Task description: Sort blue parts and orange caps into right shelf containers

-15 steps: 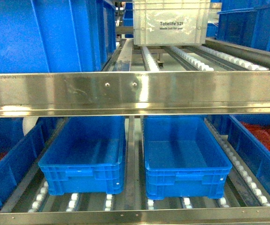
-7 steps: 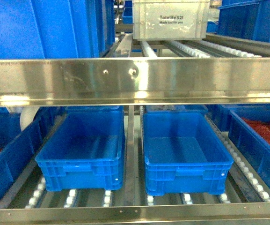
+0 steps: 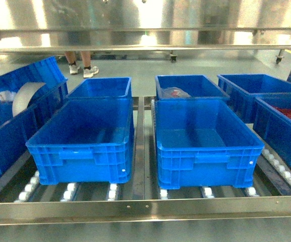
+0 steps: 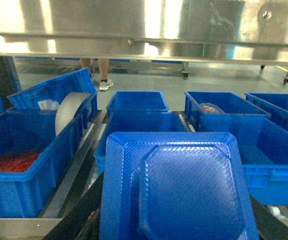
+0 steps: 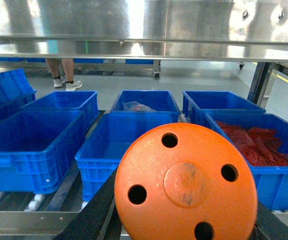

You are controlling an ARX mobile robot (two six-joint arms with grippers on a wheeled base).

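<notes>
Now that my view's dropped below the steel rail, both empty bins (image 3: 208, 138) are reachable, with my left claw holding the blue part (image 4: 176, 187) and right the orange cap (image 5: 186, 182).

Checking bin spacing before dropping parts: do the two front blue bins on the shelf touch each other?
Apart. The head view shows a metal rail between the left front bin and the right front bin.

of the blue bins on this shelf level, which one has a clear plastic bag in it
The back-row bin directly behind the front right bin. A crumpled clear bag lies in its left corner. The two front bins look empty, and the far-right bin holds red parts.
</notes>
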